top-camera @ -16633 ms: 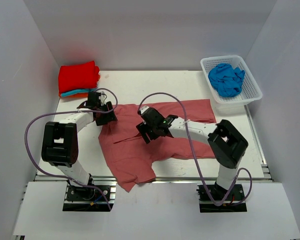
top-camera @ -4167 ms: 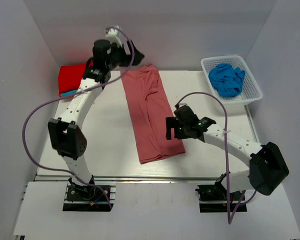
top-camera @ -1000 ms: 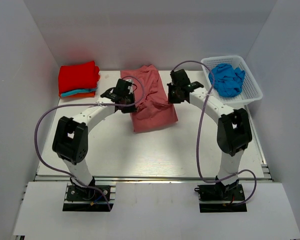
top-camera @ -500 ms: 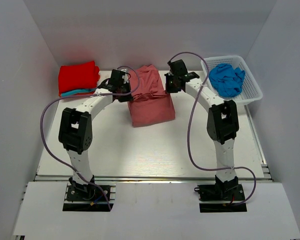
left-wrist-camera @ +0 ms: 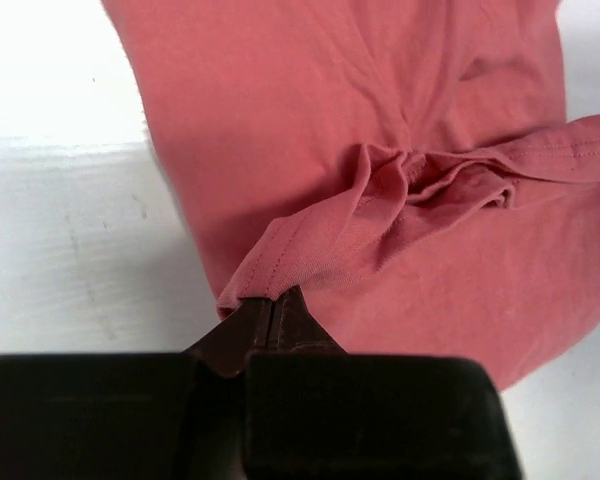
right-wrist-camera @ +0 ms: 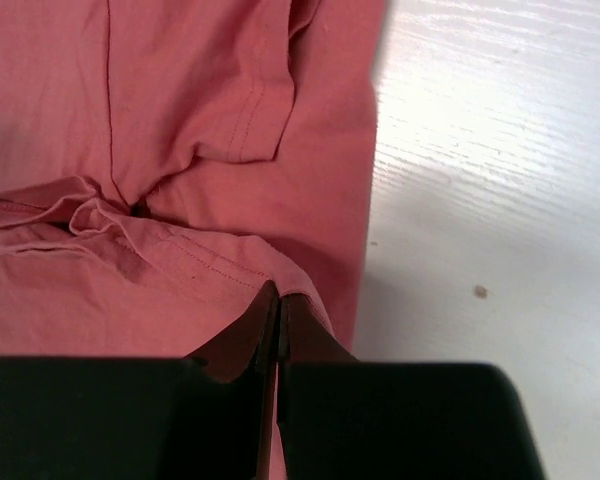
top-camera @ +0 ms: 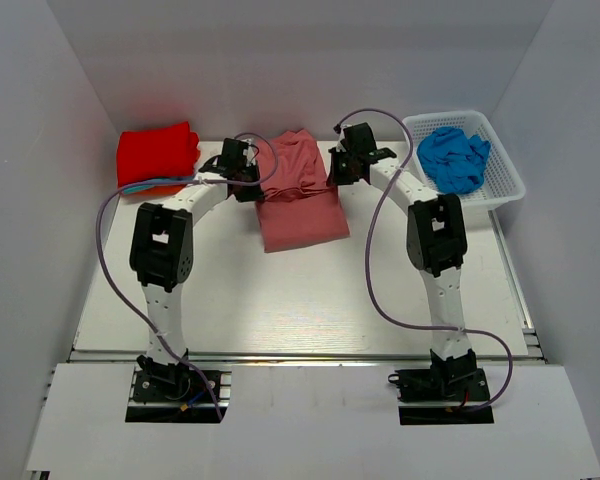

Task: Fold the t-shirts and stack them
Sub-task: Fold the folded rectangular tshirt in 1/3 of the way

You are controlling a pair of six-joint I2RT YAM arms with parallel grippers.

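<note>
T-shirt (top-camera: 302,215) in left claw (left-wrist-camera: 273,302), right claw (right-wrist-camera: 279,297)

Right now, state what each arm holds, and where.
Both pinch the rose-red t-shirt by its hemmed edge: left gripper at one corner, right gripper the other.

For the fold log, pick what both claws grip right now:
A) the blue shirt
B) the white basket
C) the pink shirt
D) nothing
C: the left claw and the right claw are each shut on an edge of the pink shirt.
</note>
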